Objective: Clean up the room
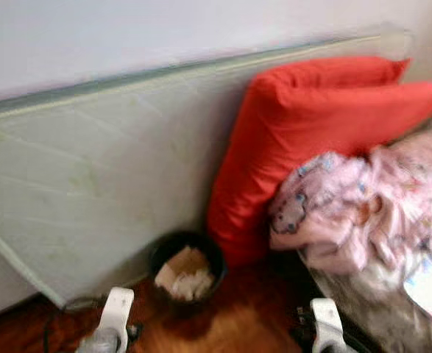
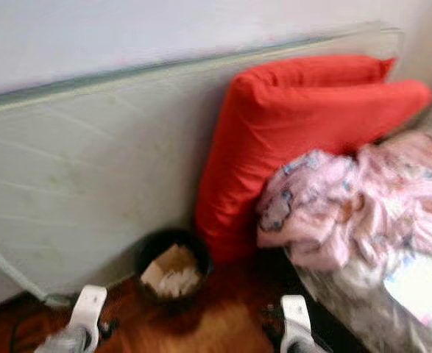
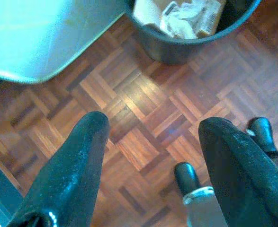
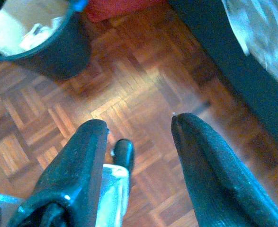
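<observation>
both grippers hang low over the parquet floor (image 3: 143,118), the left gripper (image 3: 150,127) and right gripper (image 4: 139,123) each with fingers spread apart and holding nothing. at lower centre of the head view a black waste bin (image 1: 186,268) stands upright, holding paper and cardboard. behind it a pale mattress (image 1: 90,184) leans long-side-down against the wall, with a red pillow (image 1: 304,140) propped diagonally and a pink blanket (image 1: 363,206) heaped at right.

the floor (image 3: 143,109) was glossy wood parquet. the bin (image 1: 186,268) looked like dark matt plastic, holding crumpled paper (image 3: 181,19). the red pillows (image 1: 311,125) were smooth cloth, the pink blanket (image 1: 363,206) soft and rumpled. gripper fingers (image 3: 72,175) shone black.
</observation>
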`<state>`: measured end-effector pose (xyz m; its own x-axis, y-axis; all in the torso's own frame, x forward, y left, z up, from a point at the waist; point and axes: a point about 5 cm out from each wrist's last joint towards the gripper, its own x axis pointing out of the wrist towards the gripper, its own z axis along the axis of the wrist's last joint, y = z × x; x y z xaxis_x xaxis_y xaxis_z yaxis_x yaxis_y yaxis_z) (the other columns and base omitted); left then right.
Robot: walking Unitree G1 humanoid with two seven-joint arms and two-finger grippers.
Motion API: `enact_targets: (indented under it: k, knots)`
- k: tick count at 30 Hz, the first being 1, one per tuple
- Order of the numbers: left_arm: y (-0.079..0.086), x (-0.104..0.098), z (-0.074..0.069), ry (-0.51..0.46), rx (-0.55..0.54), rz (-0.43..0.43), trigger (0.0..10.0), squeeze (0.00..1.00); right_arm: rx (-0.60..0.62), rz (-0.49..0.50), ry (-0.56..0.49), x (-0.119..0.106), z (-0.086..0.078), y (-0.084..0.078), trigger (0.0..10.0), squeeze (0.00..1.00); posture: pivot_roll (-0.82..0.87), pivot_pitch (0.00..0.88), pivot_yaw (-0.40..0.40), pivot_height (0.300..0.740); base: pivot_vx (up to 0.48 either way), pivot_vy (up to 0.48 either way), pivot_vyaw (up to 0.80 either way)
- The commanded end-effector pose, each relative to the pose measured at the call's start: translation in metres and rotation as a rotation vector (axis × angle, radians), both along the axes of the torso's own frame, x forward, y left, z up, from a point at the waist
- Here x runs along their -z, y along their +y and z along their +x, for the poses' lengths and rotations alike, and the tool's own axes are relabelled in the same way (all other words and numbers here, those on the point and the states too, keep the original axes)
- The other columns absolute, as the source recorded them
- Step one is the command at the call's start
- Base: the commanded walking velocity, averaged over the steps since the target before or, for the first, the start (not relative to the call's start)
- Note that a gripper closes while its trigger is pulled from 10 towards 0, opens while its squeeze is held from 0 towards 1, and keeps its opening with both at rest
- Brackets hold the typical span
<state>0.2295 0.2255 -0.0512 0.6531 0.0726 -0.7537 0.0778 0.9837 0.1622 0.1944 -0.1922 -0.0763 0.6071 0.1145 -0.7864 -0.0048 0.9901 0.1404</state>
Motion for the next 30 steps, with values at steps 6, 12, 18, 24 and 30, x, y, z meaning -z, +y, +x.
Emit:
enact_targets:
  k: [6,12,18,24,30]
  knots:
    - [-0.003,0.003,-0.003,0.013,0.013,-0.004,10.0,0.0,0.158,-0.015,-0.033,-0.001,0.0,-0.008,10.0,0.0,-0.03,0.02,-0.046,0.74,0.0,0.0,-0.77]
    - [-0.003,0.003,-0.004,0.013,0.003,-0.01,10.0,0.0,0.085,-0.092,0.003,0.0,-0.001,-0.011,10.0,0.0,-0.02,0.019,-0.042,0.74,0.0,0.0,-0.75]
    - [-0.002,0.003,-0.004,0.017,0.0,-0.009,10.0,0.0,0.204,-0.069,0.002,0.001,-0.003,-0.011,10.0,0.0,-0.03,0.012,-0.034,0.74,0.0,0.0,-0.74]
    - [-0.003,0.004,-0.005,0.017,-0.001,-0.014,10.0,0.0,0.217,-0.103,0.014,0.002,-0.005,-0.013,10.0,0.0,-0.02,0.001,-0.035,0.74,0.0,0.0,-0.74]
    - [-0.003,0.005,-0.006,0.018,-0.004,-0.02,10.0,0.0,0.184,-0.106,0.013,0.002,-0.005,-0.013,10.0,0.0,-0.02,0.0,-0.041,0.74,0.0,0.0,-0.74]
